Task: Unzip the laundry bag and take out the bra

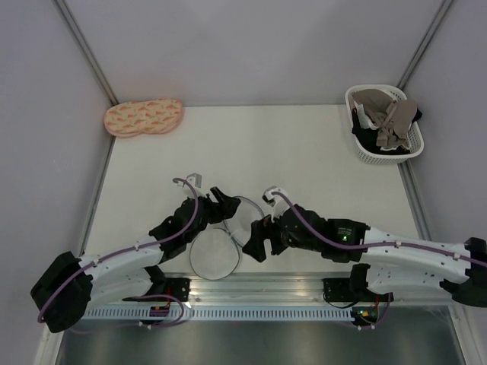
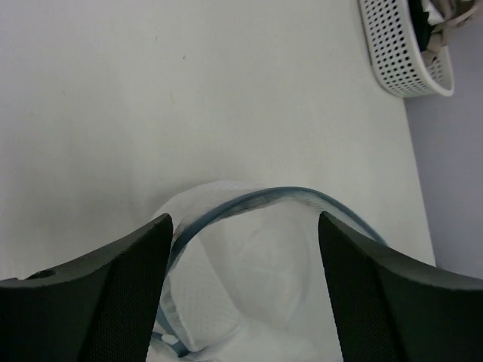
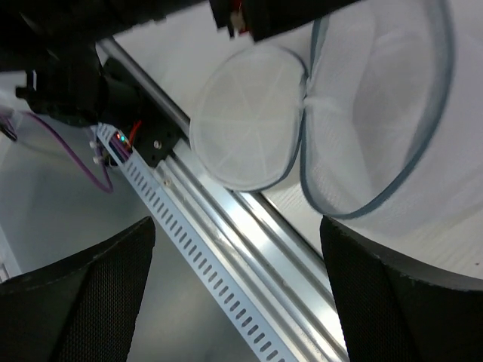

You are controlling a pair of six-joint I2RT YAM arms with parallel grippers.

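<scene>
The laundry bag (image 1: 221, 247) lies unzipped, 1 half flat at the worktop (image 1: 266, 152) near edge and the other raised. The bra (image 1: 389, 118) appears to sit in the basket (image 1: 384, 159). The left tool (image 1: 222, 204) and right tool (image 1: 256, 239) are spread and empty. The task looks unfinished.
</scene>
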